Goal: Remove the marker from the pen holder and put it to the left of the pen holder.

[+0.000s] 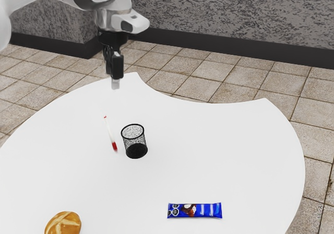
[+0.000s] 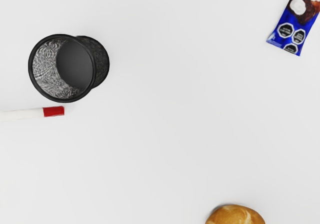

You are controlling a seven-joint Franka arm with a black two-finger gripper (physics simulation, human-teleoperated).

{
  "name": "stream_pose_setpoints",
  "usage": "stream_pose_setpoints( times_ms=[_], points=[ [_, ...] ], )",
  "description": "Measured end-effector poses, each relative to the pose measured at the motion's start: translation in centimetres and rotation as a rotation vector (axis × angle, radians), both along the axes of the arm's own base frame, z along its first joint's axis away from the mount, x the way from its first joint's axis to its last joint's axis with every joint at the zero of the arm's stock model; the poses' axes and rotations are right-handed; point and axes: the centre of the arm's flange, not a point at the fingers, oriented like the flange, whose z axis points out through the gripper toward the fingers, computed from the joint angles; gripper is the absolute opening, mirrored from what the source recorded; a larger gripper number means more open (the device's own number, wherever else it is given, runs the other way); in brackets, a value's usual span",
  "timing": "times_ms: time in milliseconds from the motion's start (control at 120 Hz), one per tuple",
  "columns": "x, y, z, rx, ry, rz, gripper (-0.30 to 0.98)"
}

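High over the table's far part hangs my gripper (image 1: 115,82), well above and apart from both the marker and the pen holder. The white marker (image 1: 109,131) with a red cap lies flat on the table, just to the exterior view's left of the pen holder and not touching it. The black mesh pen holder (image 1: 134,141) stands upright with nothing inside. From the hand, the wrist view looks down into the pen holder (image 2: 62,68), with the red-capped end of the marker (image 2: 53,111) close beside it.
A blue snack packet (image 1: 194,210) lies on the white table (image 1: 235,155) toward the exterior view's bottom. A bread roll (image 1: 63,224) sits near that view's lower left; the roll (image 2: 235,216) and the packet (image 2: 298,21) also appear in the wrist view.
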Motion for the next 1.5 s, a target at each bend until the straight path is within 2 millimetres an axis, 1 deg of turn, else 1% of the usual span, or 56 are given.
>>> stream_pose_setpoints(
  times_ms=[92,183,267,325,367,400,425,458,500,525,558,792,1500],
  points=[
    [-0.1,-0.8,1.1,-0.015,-0.048,-0.012,0.67],
    [-0.3,-1.9,1.7,-0.022,-0.077,-0.032,0.67],
    [-0.7,-2.1,2.8,-0.025,-0.105,-0.034,0.68],
    [-0.9,-1.8,5.1,-0.033,-0.157,-0.030,0.68],
    [-1.1,-1.2,6.2,-0.032,-0.181,-0.019,0.68],
    [-0.6,-0.4,5.9,-0.030,-0.178,-0.003,0.68],
    [0.2,0.6,5.0,-0.028,-0.162,0.014,0.68],
    [1.4,2.4,3.3,-0.025,-0.135,0.046,0.68],
    [2.2,4.6,2.2,-0.022,-0.118,0.084,0.68],
    [2.5,5.4,1.8,-0.022,-0.112,0.097,0.68],
    [2.7,5.8,1.6,-0.022,-0.108,0.105,0.68],
    [2.8,4.9,1.4,-0.014,-0.108,0.091,0.69],
    [2.8,4.6,1.4,0.020,-0.118,0.099,0.69]
  ],
)
